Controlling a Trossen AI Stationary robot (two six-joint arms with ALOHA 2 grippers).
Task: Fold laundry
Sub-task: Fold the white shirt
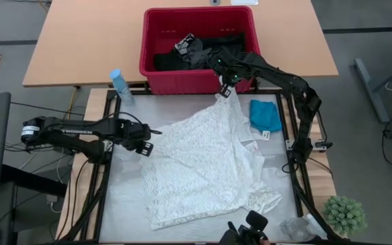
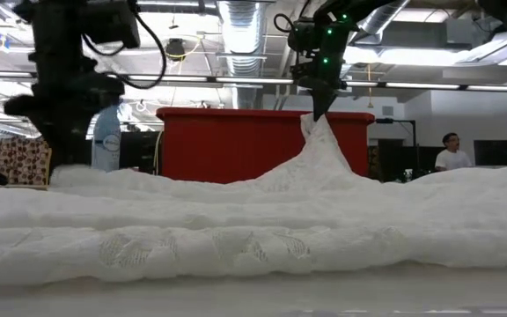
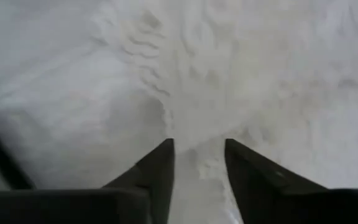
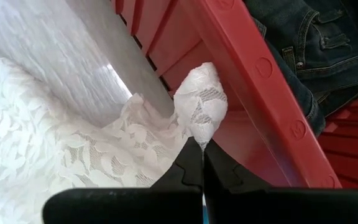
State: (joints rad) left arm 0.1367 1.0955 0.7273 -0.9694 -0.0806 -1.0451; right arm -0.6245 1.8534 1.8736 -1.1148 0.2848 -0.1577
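A white lacy garment (image 1: 203,163) lies spread over the middle of the table, its far corner drawn up into a peak (image 2: 319,141) in front of the red basket. My right gripper (image 1: 224,90) is shut on that corner. My left gripper (image 1: 148,139) stands open, pointing down over the garment's left edge (image 3: 185,93). A small teal garment (image 1: 265,114) lies flat on the table to the right of the white one. Dark garments (image 1: 203,51) lie in the basket. My right gripper pinches the garment's far corner (image 4: 197,106) between its two fingers, a bunch of lace sticking out past the tips. The fingers slant down from the far side. The corner is lifted clear and taut below; the rest lies on the table. My left gripper: whether its fingertips (image 3: 166,152) touch the lace I cannot tell.
The red slotted basket (image 1: 148,41) stands at the table's far edge, close behind my right gripper. A blue bottle (image 1: 121,85) stands at the far left corner, a small plant (image 1: 346,214) at the near right. A person (image 2: 451,150) is in the room beyond.
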